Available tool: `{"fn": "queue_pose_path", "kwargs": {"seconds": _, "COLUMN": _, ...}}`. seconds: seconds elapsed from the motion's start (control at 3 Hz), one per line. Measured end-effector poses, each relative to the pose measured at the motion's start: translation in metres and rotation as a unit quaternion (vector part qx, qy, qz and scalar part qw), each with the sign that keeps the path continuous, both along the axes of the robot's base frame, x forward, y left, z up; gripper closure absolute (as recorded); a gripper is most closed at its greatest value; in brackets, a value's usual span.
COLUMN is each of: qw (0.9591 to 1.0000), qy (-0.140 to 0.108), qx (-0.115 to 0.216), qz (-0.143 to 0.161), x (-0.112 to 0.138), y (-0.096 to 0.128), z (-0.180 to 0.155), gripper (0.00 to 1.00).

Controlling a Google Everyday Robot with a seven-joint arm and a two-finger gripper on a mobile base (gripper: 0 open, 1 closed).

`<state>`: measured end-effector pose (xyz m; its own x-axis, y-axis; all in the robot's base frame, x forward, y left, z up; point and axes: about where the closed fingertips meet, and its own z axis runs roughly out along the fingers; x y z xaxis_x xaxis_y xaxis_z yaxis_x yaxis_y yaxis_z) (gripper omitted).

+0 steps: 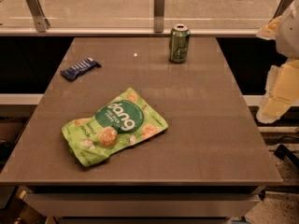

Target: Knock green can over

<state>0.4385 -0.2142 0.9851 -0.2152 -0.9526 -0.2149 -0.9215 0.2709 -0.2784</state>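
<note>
The green can (179, 43) stands upright near the far edge of the brown table (210, 125), right of centre. It is small, with a silver top rim and pale logo marks. My gripper (276, 99) shows as pale yellowish parts at the right edge of the view, beyond the table's right side. It is well to the right of the can, nearer the camera, and apart from it. It holds nothing that I can see.
A flat light-green "dang" snack bag (114, 127) lies at the table's front left of centre. A dark blue snack bar (80, 68) lies at the far left. A glass railing with metal posts (159, 8) runs behind the table.
</note>
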Motion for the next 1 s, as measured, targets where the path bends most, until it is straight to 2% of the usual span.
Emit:
{"fn": "queue_pose_path", "kwargs": {"seconds": 0.33, "qw": 1.0, "qy": -0.002, "qx": 0.001, "qz": -0.001, "x": 0.0, "y": 0.0, "z": 0.001, "gripper": 0.0}}
{"fn": "queue_pose_path", "kwargs": {"seconds": 0.67, "qw": 0.9989, "qy": -0.018, "qx": 0.034, "qz": -0.026, "x": 0.006, "y": -0.001, "z": 0.002, "gripper": 0.0}}
{"fn": "queue_pose_path", "kwargs": {"seconds": 1.0, "qw": 0.9919, "qy": -0.049, "qx": 0.096, "qz": -0.068, "x": 0.013, "y": -0.005, "z": 0.0, "gripper": 0.0}}
